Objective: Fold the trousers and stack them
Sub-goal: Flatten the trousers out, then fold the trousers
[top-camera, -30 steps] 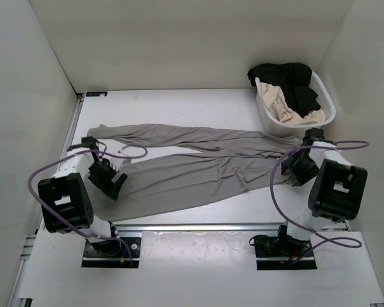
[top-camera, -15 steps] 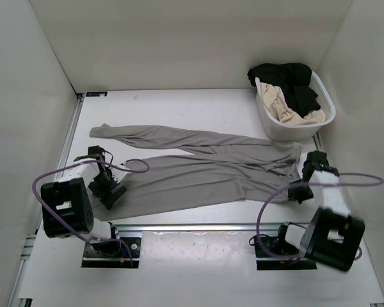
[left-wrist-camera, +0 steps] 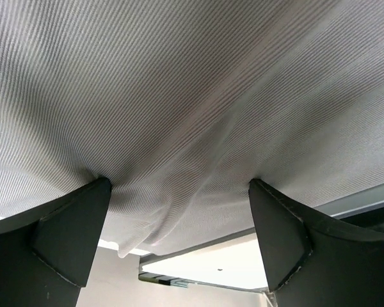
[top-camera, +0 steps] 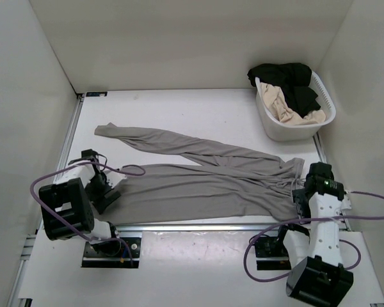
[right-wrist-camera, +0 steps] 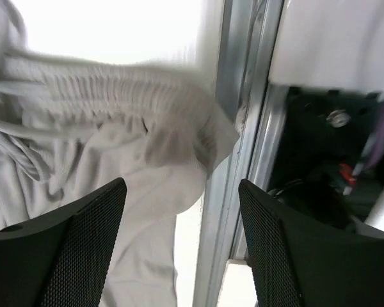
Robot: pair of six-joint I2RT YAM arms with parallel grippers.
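Observation:
The grey trousers (top-camera: pixel 205 188) lie flat across the table, with the gathered waist at the right and the two legs running left. The far leg ends at the back left (top-camera: pixel 105 131). My left gripper (top-camera: pixel 109 187) is at the end of the near leg. In the left wrist view its jaws (left-wrist-camera: pixel 179 185) stand wide open with the grey fabric (left-wrist-camera: pixel 192 96) spread across the fingertips. My right gripper (top-camera: pixel 303 192) is at the near corner of the waist. It is open (right-wrist-camera: pixel 182 185), and the waistband (right-wrist-camera: pixel 102 83) lies just beyond its fingertips.
A white basket (top-camera: pixel 329 105) at the back right holds a black garment (top-camera: pixel 288 77) and a beige one (top-camera: pixel 291 112). A metal rail (top-camera: pixel 198 226) runs along the table's near edge, close to the trousers. White walls enclose the table.
The trousers have slid toward the near edge and lie straighter. My right gripper has moved toward the near edge with the waist. My left gripper has shifted slightly left and nearer.

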